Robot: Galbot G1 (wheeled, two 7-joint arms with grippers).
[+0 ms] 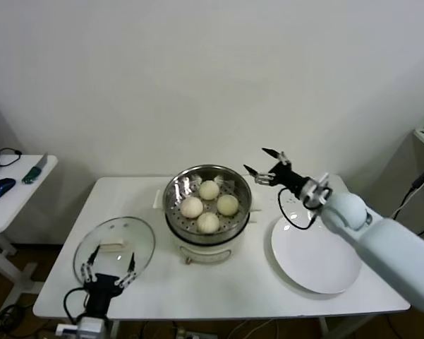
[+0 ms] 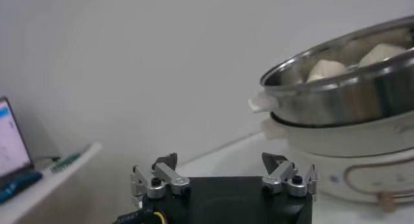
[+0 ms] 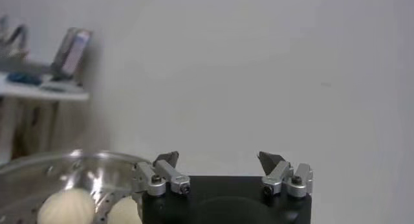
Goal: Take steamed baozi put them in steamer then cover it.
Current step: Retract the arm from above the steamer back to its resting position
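Nearest, at the table's front edge on the robot's left: the left gripper (image 1: 110, 270), fingers spread apart, holding nothing, raised well above the cover (image 1: 115, 246). The cover is a clear glass lid with a whitish bar handle, lying flat on the white table (image 1: 219, 296).

Mid-table: the steamer (image 1: 208, 203), a shiny steel basket with a perforated floor on a cream pot base, standing just beside the cover. Inside it, four steamed baozi (image 1: 209, 190), cream-white, sitting close together in a diamond on the basket floor. The left wrist view shows the basket from low down, with two bun tops above the rim.

To the steamer's right: a flat white plate (image 1: 317, 260), bare, near the pot base but apart from it.

Above the plate's far edge, beside the steamer's right rim: the right gripper (image 1: 262, 164), raised in the air, fingers apart, nothing between them, pointing towards the basket.

Farther off, robot's left: a small side table (image 1: 14, 201) carrying a blue mouse (image 1: 0, 188).

Behind everything: a plain pale wall (image 1: 197, 78).
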